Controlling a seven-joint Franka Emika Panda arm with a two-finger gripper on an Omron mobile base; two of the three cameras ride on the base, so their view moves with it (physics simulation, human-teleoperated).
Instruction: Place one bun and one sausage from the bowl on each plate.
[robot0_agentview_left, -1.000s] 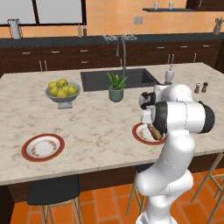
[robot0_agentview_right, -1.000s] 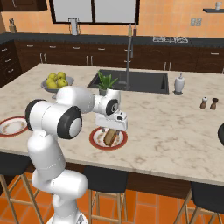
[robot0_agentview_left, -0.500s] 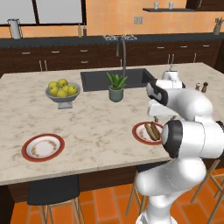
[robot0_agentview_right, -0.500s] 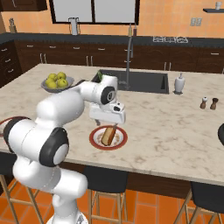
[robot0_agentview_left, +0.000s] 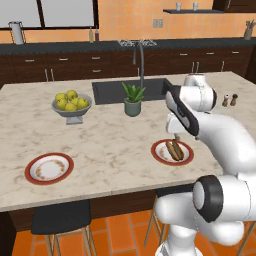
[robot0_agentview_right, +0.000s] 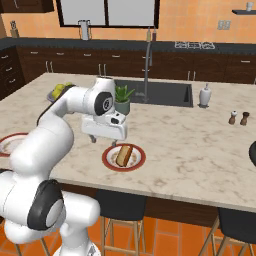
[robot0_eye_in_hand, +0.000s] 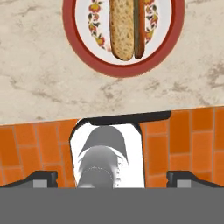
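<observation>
Tan speckled bun (robot0_eye_in_hand: 122, 27) lying beside dark sausage (robot0_eye_in_hand: 139, 26) on red-rimmed plate (robot0_eye_in_hand: 78, 41), long axes running twelve-to-six, hand (robot0_eye_in_hand: 112, 178) hovering open, empty.

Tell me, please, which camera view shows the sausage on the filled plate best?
The hand view: it looks straight down on the sausage lying against the bun. The left base view shows it small; in the right base view, the bun mostly hides it.
</observation>
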